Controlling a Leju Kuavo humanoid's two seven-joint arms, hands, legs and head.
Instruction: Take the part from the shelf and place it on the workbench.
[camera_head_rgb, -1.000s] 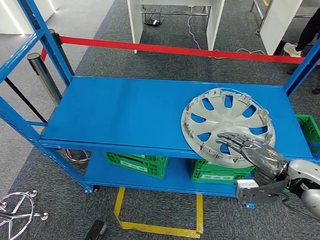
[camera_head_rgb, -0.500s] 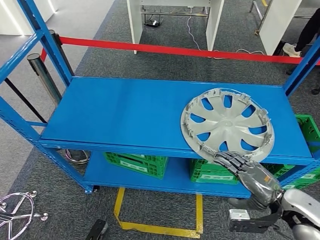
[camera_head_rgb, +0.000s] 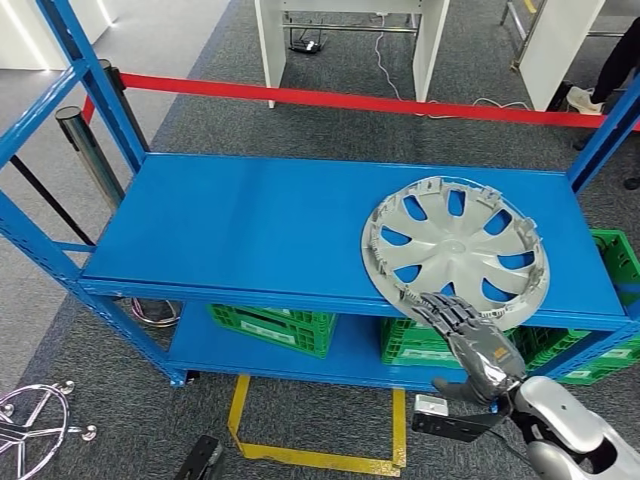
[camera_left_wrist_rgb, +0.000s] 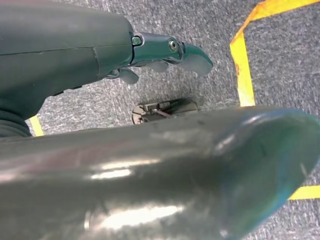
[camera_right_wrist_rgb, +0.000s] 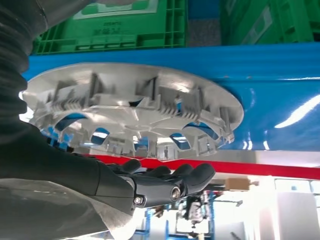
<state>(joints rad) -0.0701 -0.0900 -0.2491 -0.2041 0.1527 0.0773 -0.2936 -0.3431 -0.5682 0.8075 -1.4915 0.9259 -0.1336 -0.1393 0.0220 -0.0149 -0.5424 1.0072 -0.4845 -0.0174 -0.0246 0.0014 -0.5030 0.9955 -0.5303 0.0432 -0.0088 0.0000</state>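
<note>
- Since a second ago the right hand (camera_head_rgb: 469, 335) has dropped from on top of the hubcap (camera_head_rgb: 455, 250) to the near rim, sliding left along the shelf (camera_head_rgb: 249, 225) edge.
- Its fingers (camera_right_wrist_rgb: 188, 177) lie straight and close together, flat just beside the rim that overhangs the shelf's front edge; I cannot tell whether they touch it, and nothing is held.
- Left hand (camera_left_wrist_rgb: 113, 50) hangs over grey carpet, fingers loosely extended and holding nothing.
- Hubcap lies inner side up on the top board, toward its right end.
- Green crates (camera_head_rgb: 275, 328) sit on the lower board; what they hold cannot be seen.
- Red barrier tape (camera_head_rgb: 340, 100) runs behind the shelf, and yellow floor tape (camera_head_rgb: 317, 455) lies in front.
- Labels on the crates are too small to read.
</note>
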